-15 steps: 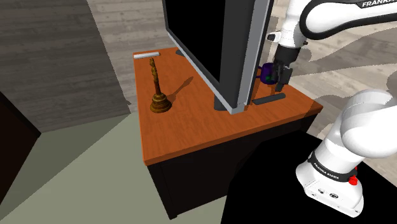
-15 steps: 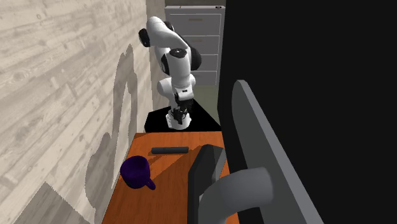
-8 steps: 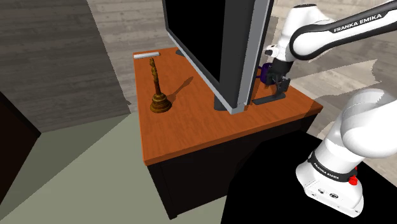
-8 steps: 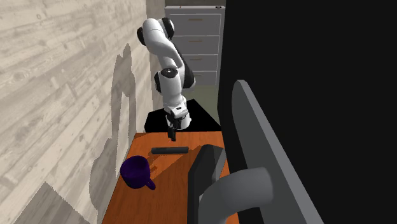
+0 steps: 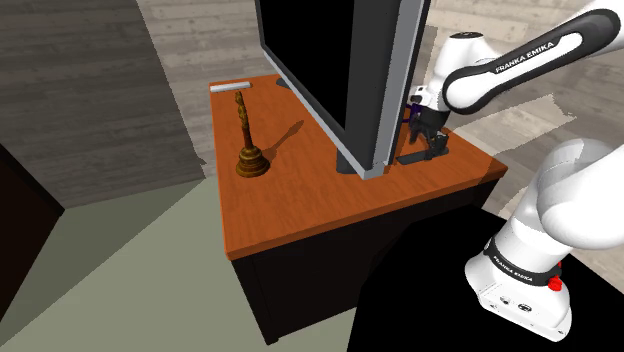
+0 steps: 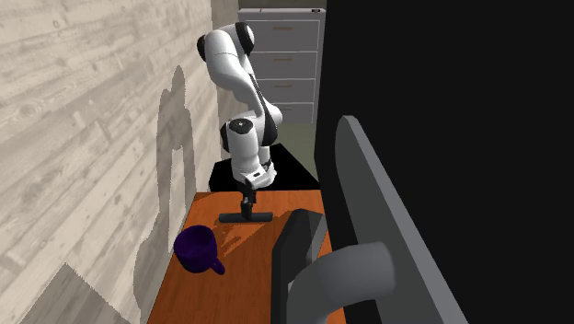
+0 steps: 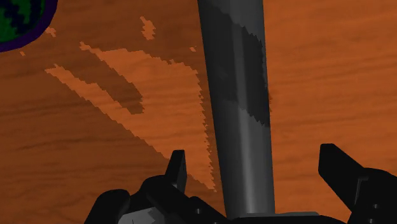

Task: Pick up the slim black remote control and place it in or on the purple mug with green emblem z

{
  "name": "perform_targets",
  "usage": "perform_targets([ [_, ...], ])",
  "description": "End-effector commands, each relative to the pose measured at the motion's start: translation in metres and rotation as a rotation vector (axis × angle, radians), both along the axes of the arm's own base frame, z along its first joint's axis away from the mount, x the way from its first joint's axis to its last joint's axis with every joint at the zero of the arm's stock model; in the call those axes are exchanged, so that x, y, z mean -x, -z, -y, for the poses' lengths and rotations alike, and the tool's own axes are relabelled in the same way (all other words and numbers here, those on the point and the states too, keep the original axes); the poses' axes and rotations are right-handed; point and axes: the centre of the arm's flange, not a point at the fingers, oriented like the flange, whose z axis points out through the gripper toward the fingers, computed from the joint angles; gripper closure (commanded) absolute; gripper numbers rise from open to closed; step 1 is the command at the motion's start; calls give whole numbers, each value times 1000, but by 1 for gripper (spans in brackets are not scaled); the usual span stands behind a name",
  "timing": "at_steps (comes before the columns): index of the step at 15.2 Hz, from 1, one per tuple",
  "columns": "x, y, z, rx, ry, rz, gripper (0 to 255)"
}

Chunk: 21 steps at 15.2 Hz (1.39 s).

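Wrist view gives us the clearest look: the gripper [image 7: 253, 156] is spread wide over the slim dark remote [image 7: 238, 108], which lies flat on the orange-brown wooden desk [image 7: 114, 146] and runs lengthwise through the gap. Both black fingers [image 7: 178, 172] stand apart from the remote's sides, one on each flank, and as far as we can judge neither touches it, so nothing is grasped. Off beyond the remote's far end, to one side, we catch the curved edge of the purple mug [image 7: 16, 19] with a patch of green on it.

From the shoulder view we find the gripper [image 5: 432, 142] lowered right onto the desk [image 5: 290, 200] behind the large flat screen [image 5: 330, 60], with the remote [image 5: 409, 158] showing as a dark bar at its tips and a sliver of the mug [image 5: 412, 116] just past it. A brown turned ornament [image 5: 250, 150] stands upright well apart on the open side of the desk, and a small white flat item [image 5: 231, 86] lies near the far edge.

From the second exterior view we see the gripper [image 6: 246, 210] pointing straight down at the remote [image 6: 263, 216], near the desk's end closest to the black stand [image 6: 294, 170]. The mug [image 6: 195, 246] sits upright near the remote, close to the pale wall [image 6: 83, 138]. Grey filing drawers [image 6: 281, 55] rise behind the arm.
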Motion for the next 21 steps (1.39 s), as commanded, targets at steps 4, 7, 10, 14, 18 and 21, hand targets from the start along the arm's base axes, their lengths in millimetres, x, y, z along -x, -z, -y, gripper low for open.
perform_targets([
  [4, -2, 19, 1, 1, -1, 1, 0],
  [7, -2, 19, 1, 1, -1, 1, 0],
  [10, -2, 19, 1, 1, -1, 1, 0],
  [14, -2, 19, 1, 1, -1, 1, 255],
  [18, -2, 19, 1, 1, -1, 1, 255],
  [21, -2, 14, 1, 1, -1, 1, 255],
])
